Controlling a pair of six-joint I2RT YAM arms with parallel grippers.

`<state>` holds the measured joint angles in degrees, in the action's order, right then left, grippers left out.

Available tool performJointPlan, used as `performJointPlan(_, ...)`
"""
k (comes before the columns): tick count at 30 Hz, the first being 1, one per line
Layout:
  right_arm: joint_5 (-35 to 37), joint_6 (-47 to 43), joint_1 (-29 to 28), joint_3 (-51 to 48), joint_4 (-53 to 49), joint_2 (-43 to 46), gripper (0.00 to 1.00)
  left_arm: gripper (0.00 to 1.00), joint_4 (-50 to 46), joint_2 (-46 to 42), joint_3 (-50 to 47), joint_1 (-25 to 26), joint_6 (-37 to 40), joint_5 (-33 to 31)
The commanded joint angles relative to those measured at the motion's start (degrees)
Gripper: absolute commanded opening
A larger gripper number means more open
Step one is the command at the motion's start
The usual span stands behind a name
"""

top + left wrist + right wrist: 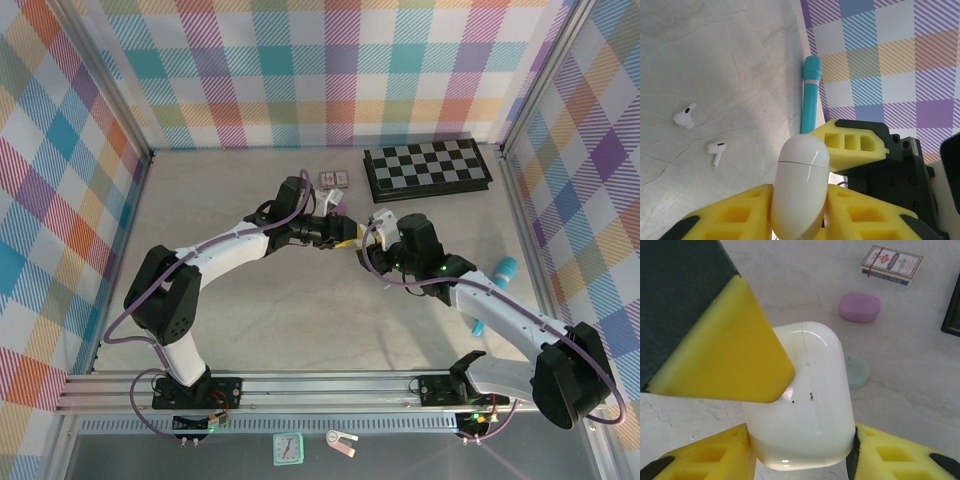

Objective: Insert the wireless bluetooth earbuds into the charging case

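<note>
The left gripper (797,212) and right gripper (802,452) both clench the glossy white pebble-shaped charging case (807,390). Two white plastic earbuds (716,151) lie loose.

My left arm (235,243) rises from its base at the near left, bends, and reaches right toward the middle. My right arm (505,310) comes up from the near right, bends, and reaches left and far to meet it. The two wrists face each other, with the tips almost touching. My left gripper (800,200) is squeezed tight on the charging case (800,160), with a yellow finger (727,215) on each side. My right gripper (802,440) grips the same case from the other end, its fingers (895,450) pressed on both sides. One left finger sits right in front of my right wrist camera
</note>
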<state>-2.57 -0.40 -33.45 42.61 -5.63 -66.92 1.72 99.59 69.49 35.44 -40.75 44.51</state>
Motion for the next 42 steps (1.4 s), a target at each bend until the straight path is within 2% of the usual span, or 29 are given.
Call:
performJointPlan(1, -1.7, 0.7, -0.4, 0.0, 2.4, 0.9, 0.46, 0.19, 1.7, -0.3, -0.7, 0.6, -0.2, 2.0)
performJointPlan(5, -2.2, 1.1, -0.4, 0.1, 2.0, 1.6, 0.49, 0.16, 2.6, -1.1, -1.0, 0.6, 0.7, 1.8)
performJointPlan(8, -3.3, 1.8, -0.4, -0.4, 2.2, 3.7, 0.64, 0.16, 6.1, -2.7, -2.8, 0.3, 1.7, 0.8)
performJointPlan(10, -5.7, 1.9, -0.1, -0.9, 2.1, 5.5, 0.7, 0.16, 10.9, -4.5, -5.1, -0.2, 2.0, -0.5)
performJointPlan(13, -13.9, 4.7, 2.2, -2.1, 3.2, 8.7, 0.74, 0.16, 19.8, -7.6, -9.5, -1.3, 3.7, -2.0)
performJointPlan(16, -24.7, 12.9, 7.1, -4.0, 8.6, 11.4, 0.75, 0.16, 28.5, -11.1, -13.9, -2.4, 5.6, -2.3)
performJointPlan(21, -36.4, 34.2, 14.8, -8.7, 28.4, 12.7, 0.75, 0.14, 40.9, -16.4, -20.0, -3.4, 7.6, -1.6)
performJointPlan(25, -39.3, 46.1, 15.4, -10.3, 43.7, 10.7, 0.74, 0.14, 53.0, -18.2, -23.7, -3.4, 5.7, -0.2)
performJointPlan(30, -40.5, 59.9, 15.1, -10.5, 62.8, 5.3, 0.71, 0.15, 72.6, -15.1, -25.6, -3.4, -3.0, 1.7)
performJointPlan(32, -40.5, 62.1, 14.5, -9.7, 66.2, 3.7, 0.69, 0.15, 75.6, -13.3, -24.7, -3.3, -6.3, 1.9)
performJointPlan(39, -40.7, 57.8, 9.9, -6.0, 64.3, 1.6, 0.63, 0.15, 75.6, -12.9, -24.0, -2.7, -5.7, 2.0)
performJointPlan(42, -40.3, 56.8, 9.1, -5.6, 64.4, 0.6, 0.54, 0.15, 75.6, -12.9, -23.8, -2.7, -6.2, 2.4)
